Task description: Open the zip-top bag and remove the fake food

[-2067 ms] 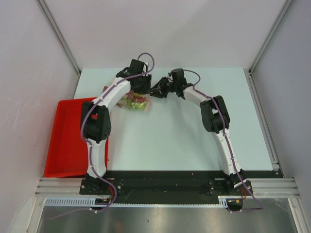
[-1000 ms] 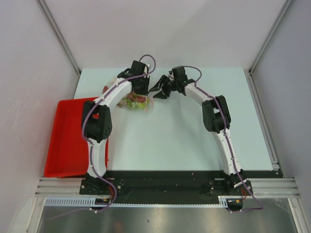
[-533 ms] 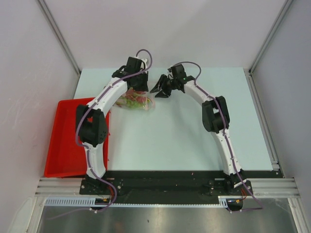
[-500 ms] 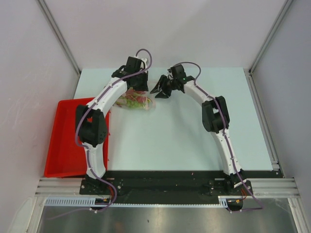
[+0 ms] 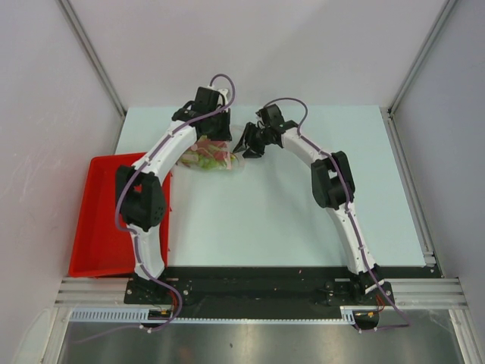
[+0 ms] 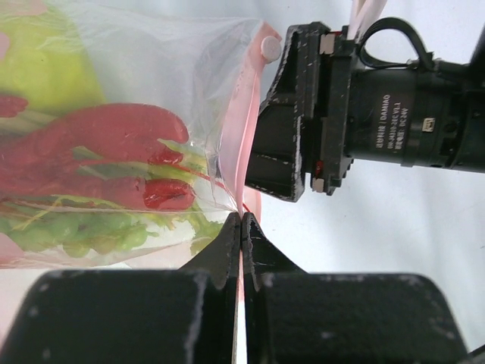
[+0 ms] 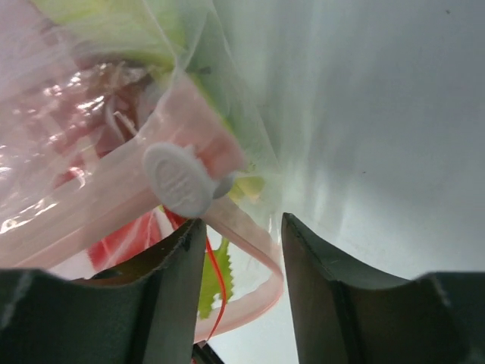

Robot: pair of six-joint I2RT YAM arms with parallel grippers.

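Note:
The zip-top bag (image 5: 213, 158) lies at the back of the table, clear and crinkly, with a pink zip strip (image 6: 244, 144) and a white slider (image 7: 179, 180). Through the plastic I see fake food: a red lobster (image 6: 98, 140), green grapes (image 6: 72, 235) and a yellow-green pear (image 6: 45, 68). My left gripper (image 6: 241, 221) is shut on the pink strip at the bag's mouth. My right gripper (image 7: 242, 227) stands open at the same mouth. A loop of the strip lies between its jaws and the slider sits just above its left finger (image 7: 178, 258).
A red tray (image 5: 98, 227) sits at the table's left edge, beside the left arm. Both arms reach to the back middle of the pale table (image 5: 303, 220), where the grippers meet. White walls close in the back and both sides.
The right gripper has moved down and slightly nearer, up to the bag's mouth. The left arm's elbow has swung left while its gripper took hold of the strip.

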